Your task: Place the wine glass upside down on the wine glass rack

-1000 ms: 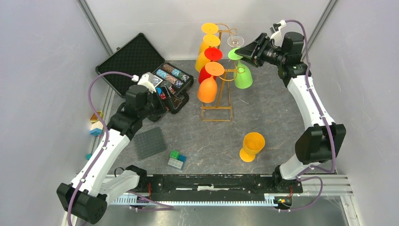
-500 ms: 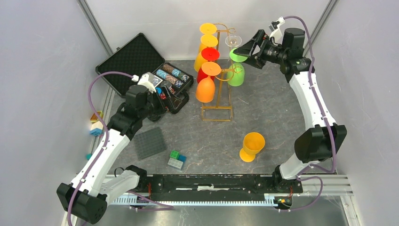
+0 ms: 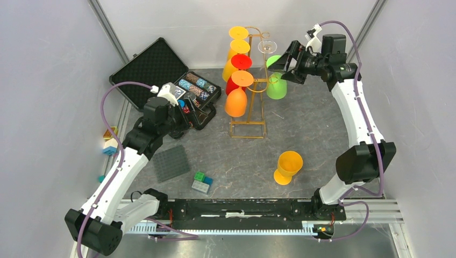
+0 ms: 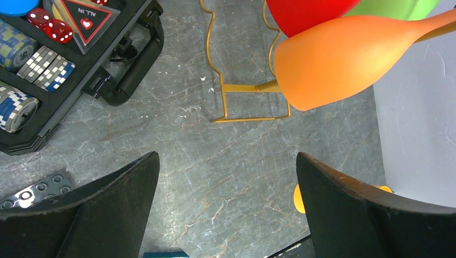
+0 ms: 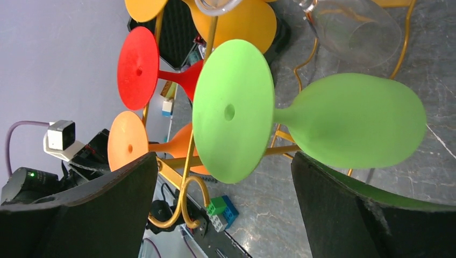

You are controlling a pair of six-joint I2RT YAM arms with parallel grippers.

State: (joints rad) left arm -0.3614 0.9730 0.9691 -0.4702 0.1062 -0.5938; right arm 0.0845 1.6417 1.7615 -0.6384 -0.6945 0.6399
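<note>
The grey marbled table [image 3: 322, 129] carries an open black case of poker chips [image 3: 148, 67] at the far left; beside it stands the tall gold wire wine glass rack [image 3: 248, 126], orange and red glasses hung down its left side. The green plastic wine glass [image 3: 277, 87] is loose, bowl-down, beside the rack's right side; the right hand [image 5: 223, 156] sits spread around its foot, not gripping. A yellow-orange goblet [image 3: 287, 165] stands upright nearer; the left hand [image 4: 227, 156] hovers spread, holding nothing.
</note>
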